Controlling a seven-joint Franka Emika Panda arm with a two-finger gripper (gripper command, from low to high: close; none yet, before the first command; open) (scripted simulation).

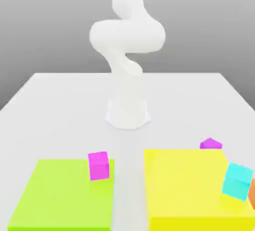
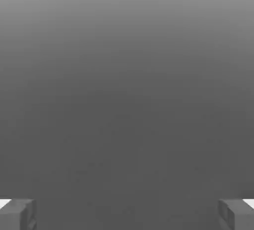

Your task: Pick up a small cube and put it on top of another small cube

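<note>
Jaws wide open, empty; orange cube touching cyan cube on yellow mat

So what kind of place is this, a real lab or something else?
Most likely a simulated tabletop test scene, not a real room: a plain white table under a blank grey backdrop, a featureless white arm at its middle, and flat green and yellow mats bearing small coloured cubes.

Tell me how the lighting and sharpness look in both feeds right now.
Exterior view: soft, even light, no glare; faint shadow beside the magenta cube on the green mat; edges slightly blurred; the orange cube is cut by the frame edge. Hand view: a plain grey gradient, darker lower down, with two fingertips wide apart.
</note>
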